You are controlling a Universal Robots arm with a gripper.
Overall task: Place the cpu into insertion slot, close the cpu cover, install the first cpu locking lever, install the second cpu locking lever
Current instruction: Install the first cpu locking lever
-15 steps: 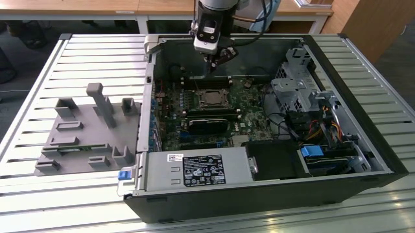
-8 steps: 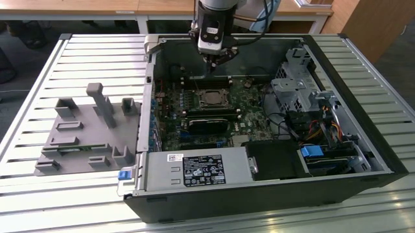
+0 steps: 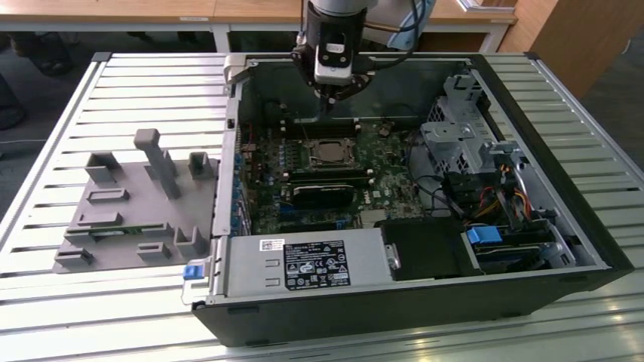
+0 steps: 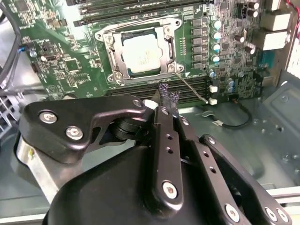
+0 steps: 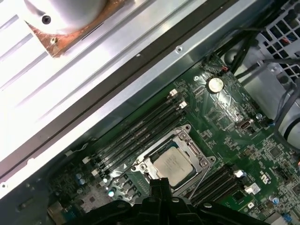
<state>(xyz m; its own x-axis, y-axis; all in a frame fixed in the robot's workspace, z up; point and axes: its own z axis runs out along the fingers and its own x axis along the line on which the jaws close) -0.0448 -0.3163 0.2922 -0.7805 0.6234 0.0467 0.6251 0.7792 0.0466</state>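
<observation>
Over the open computer case (image 3: pixel 403 317) in the exterior view, the gripper (image 3: pixel 330 102) hangs pinched together and empty, near the chip (image 3: pixel 327 153). In the second wrist view the chip sits in its slot (image 4: pixel 163 47) under the closed cover (image 4: pixel 111 47), and one wire lever (image 4: pixel 194 89) juts loose beside the fingertips (image 4: pixel 168 96). In the first wrist view the chip lies just ahead of the gripper. Lever locking looks to be the step in hand; it calls for a precise push down and under the catch
</observation>
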